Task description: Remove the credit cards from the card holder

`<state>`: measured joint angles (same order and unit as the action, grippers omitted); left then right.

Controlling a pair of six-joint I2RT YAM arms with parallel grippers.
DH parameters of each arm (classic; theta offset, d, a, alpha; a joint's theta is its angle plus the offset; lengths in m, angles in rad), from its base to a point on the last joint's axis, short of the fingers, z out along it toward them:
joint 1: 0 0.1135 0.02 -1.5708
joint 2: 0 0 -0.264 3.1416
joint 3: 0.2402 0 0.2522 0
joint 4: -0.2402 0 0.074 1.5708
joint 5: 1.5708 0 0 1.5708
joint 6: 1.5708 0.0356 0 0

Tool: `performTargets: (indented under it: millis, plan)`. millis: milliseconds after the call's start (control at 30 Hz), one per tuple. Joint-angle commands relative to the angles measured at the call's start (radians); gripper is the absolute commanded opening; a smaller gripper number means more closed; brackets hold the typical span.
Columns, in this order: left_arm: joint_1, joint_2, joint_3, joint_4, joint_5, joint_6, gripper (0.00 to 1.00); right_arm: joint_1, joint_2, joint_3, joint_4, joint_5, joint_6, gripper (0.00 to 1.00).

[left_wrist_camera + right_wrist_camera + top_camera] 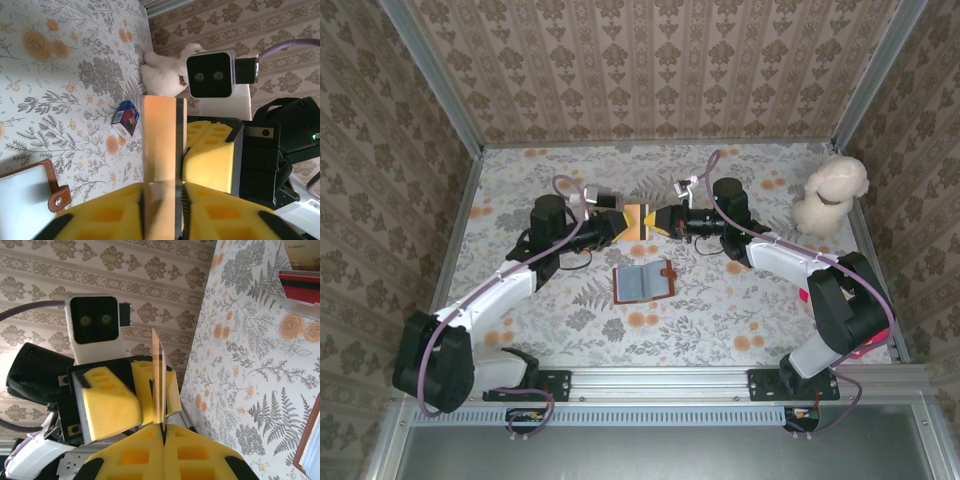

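While I am holding the credit cards [639, 220] in the air between my two arms, my own yellow pads are covering both of their ends, so I am not seeing how many cards are in the stack. From the left wrist I am making out a tan-orange card [159, 142] with a dark stripe running across its face. From the right wrist the stack is standing edge-on, a narrow pale sliver. Any print on them is too small to read. My left gripper [162, 192] is still closing around the cards at one end, its pads not yet pinching them. My right gripper [163, 432] is clamping the opposite end, its fingers squeezing together on the thin edge. The card holder [645, 283] is lying open on the table [520, 190], nearer to my bases than the cards, showing a brown rim around grey-blue pockets and a tab on its right side. Both wrist views are cutting it off at a corner, and I cannot tell whether anything is sitting in its pockets.
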<state>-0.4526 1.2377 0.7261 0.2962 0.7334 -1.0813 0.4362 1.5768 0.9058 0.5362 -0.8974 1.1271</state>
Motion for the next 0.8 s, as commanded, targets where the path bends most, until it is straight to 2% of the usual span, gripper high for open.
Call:
performTargets:
  millis: [0,133,200,267,333,433,533,700,767]
  plan:
    - [0.024,-0.021,-0.004,0.067,0.049,0.007,0.20,-0.005,0.009,-0.010,0.048,-0.023,0.022,0.00]
    - [0.034,-0.022,0.003,0.066,0.058,0.025,0.09,-0.005,0.005,-0.011,0.044,-0.025,0.024,0.01]
    - [0.039,-0.025,0.004,0.050,0.055,0.047,0.00,-0.005,-0.008,-0.021,0.040,-0.021,0.016,0.12]
    - [0.043,-0.034,0.019,-0.024,0.039,0.104,0.00,-0.005,-0.034,-0.024,-0.022,-0.002,-0.020,0.25]
    - [0.043,-0.049,0.057,-0.169,-0.007,0.228,0.00,-0.005,-0.076,-0.016,-0.170,0.046,-0.103,0.44]
    - [0.044,-0.063,0.123,-0.382,-0.119,0.433,0.00,-0.005,-0.149,-0.016,-0.375,0.155,-0.247,0.64]
    - [0.046,-0.058,0.193,-0.535,-0.242,0.622,0.00,-0.007,-0.231,-0.027,-0.548,0.332,-0.354,0.81]
    - [0.067,0.003,0.315,-0.729,-0.409,0.892,0.00,-0.007,-0.288,-0.031,-0.705,0.502,-0.464,0.88]
    - [0.090,0.035,0.354,-0.767,-0.430,0.967,0.00,-0.007,-0.296,-0.033,-0.732,0.536,-0.492,0.90]
